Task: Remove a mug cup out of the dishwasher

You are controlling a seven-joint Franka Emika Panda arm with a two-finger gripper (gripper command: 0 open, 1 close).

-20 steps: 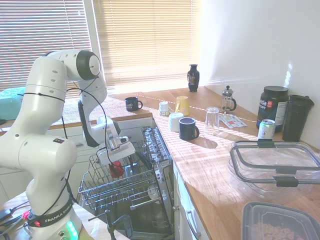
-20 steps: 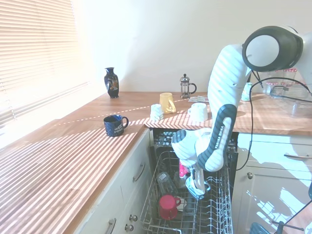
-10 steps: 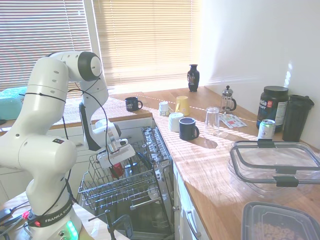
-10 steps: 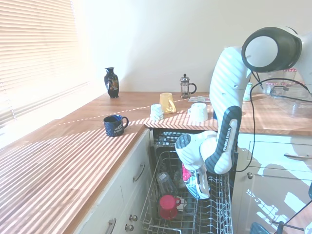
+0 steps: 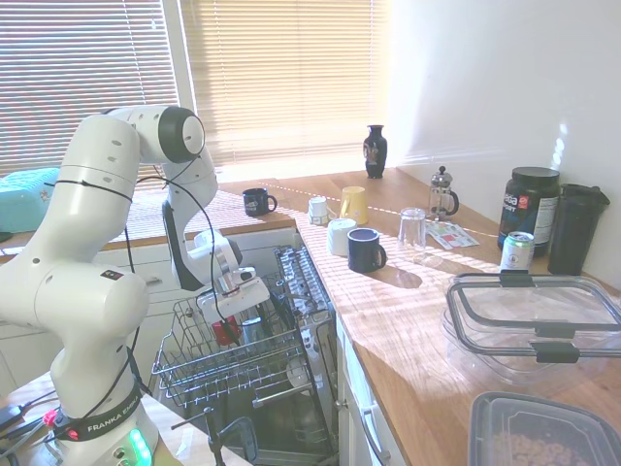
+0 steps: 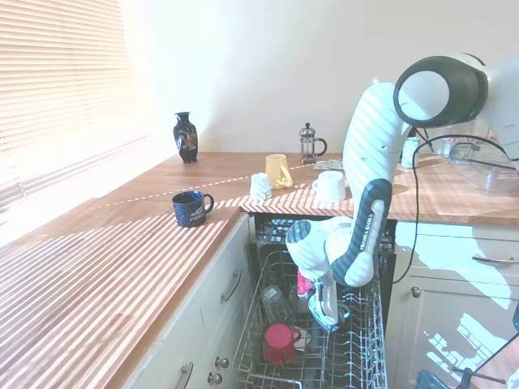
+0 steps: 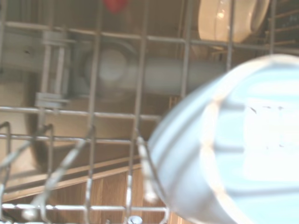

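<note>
Pale grey-blue, the mug cup (image 7: 233,140) sits in the dishwasher (image 6: 357,348) rack, right beside the open gripper (image 6: 328,312), which has shifted slightly; removal remains unfinished.

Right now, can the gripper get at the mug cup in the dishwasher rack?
Probably yes. The gripper is down inside the dishwasher rack, and the pale mug cup fills the wrist view close up with only thin rack wires near it. The fingers are open, not yet closed on it.

counter: navy mug (image 5: 367,249) | yellow jug (image 5: 353,205) | vase (image 5: 375,150) | French press (image 5: 442,193)
</note>
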